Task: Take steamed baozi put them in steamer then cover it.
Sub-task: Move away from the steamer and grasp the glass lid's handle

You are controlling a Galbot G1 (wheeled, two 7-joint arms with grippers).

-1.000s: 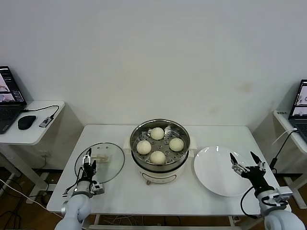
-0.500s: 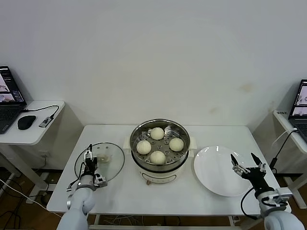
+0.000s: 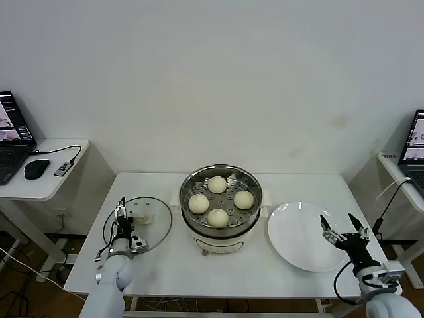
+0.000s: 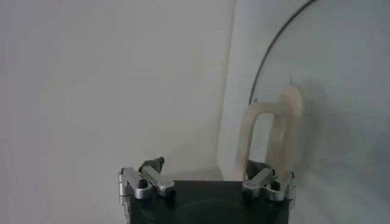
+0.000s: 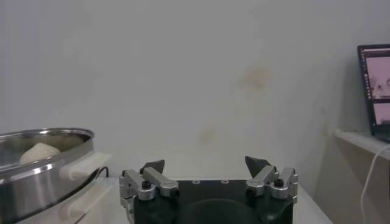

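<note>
Now the left gripper, fingers apart, hangs over the cover lying left of the steamer; it should straddle the cream handle squarely before closing.

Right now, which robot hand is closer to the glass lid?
Left. The left gripper is right at the glass lid, by its cream handle. The right gripper is far off, over the white plate.
</note>
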